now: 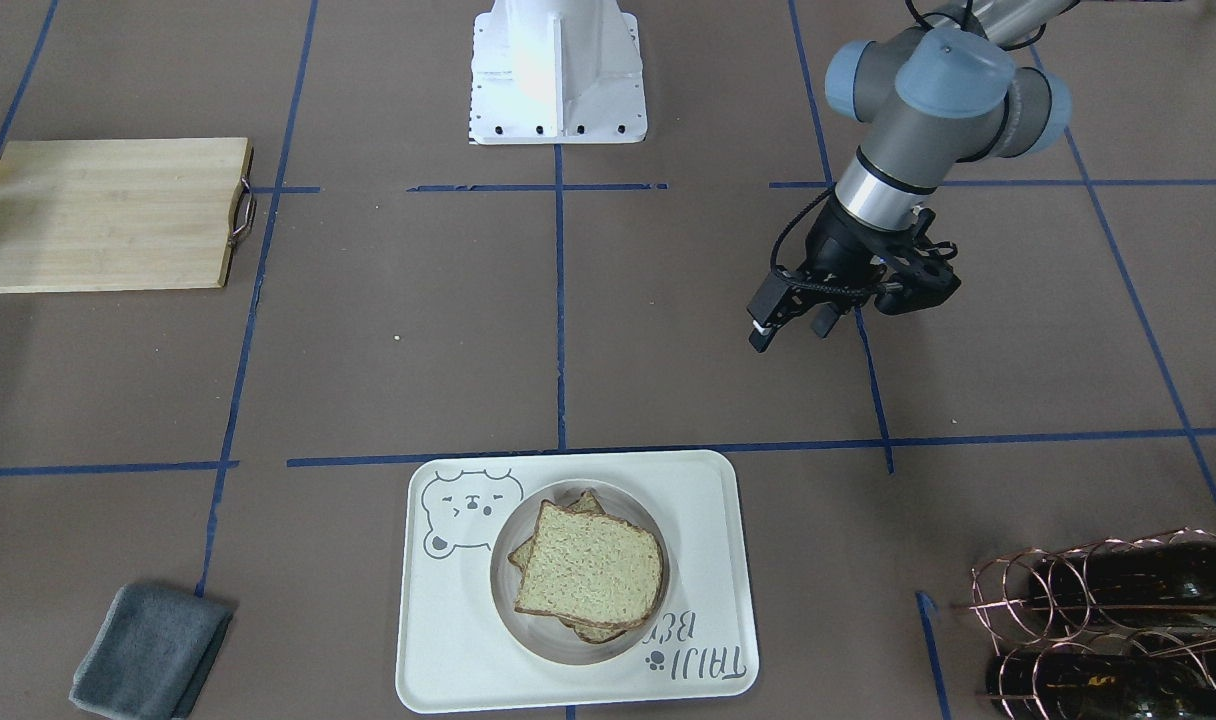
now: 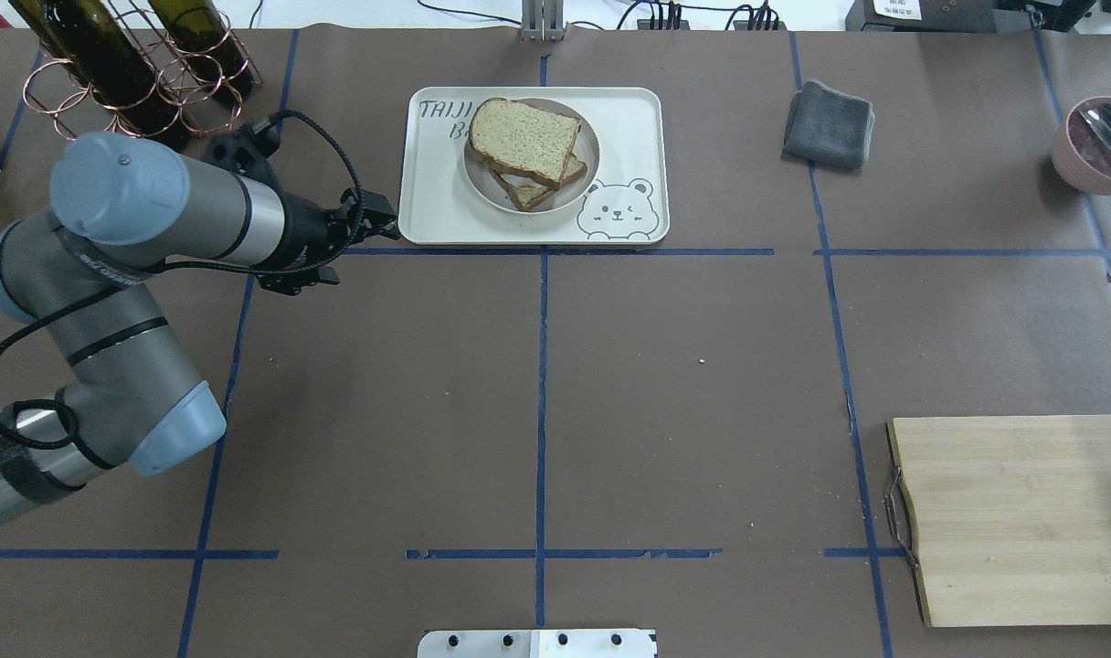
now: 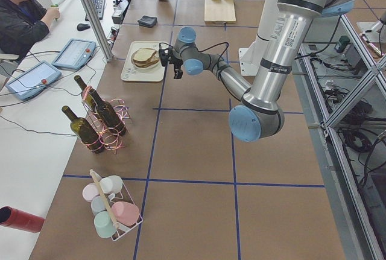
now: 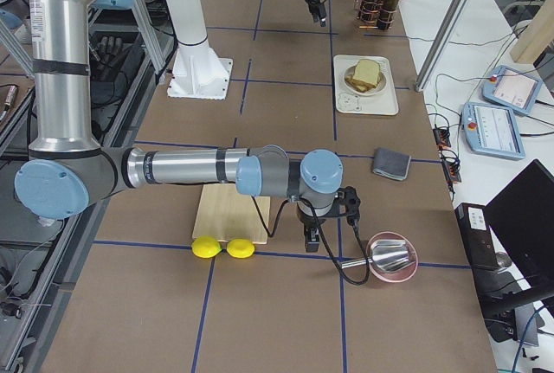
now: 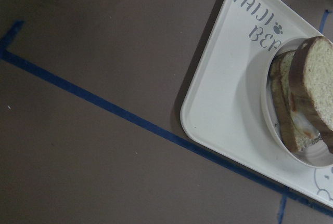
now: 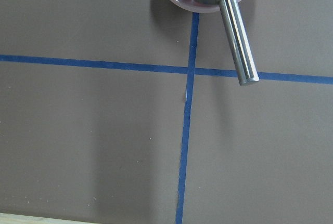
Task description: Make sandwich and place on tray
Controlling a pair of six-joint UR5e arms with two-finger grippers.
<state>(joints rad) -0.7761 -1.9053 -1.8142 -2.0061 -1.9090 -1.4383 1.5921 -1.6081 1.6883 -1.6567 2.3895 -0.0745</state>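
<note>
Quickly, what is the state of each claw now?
Left claw: open, holding nothing.
Right claw: open, holding nothing.

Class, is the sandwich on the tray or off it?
On: the sandwich sits in a round white bowl resting on the tray.

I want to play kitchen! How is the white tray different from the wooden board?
The tray is cream-white with a bear drawing; the cutting board is plain light wood. The tray holds the sandwich; the cutting board's visible top is bare. Both are rectangles lying flat on the table.
</note>
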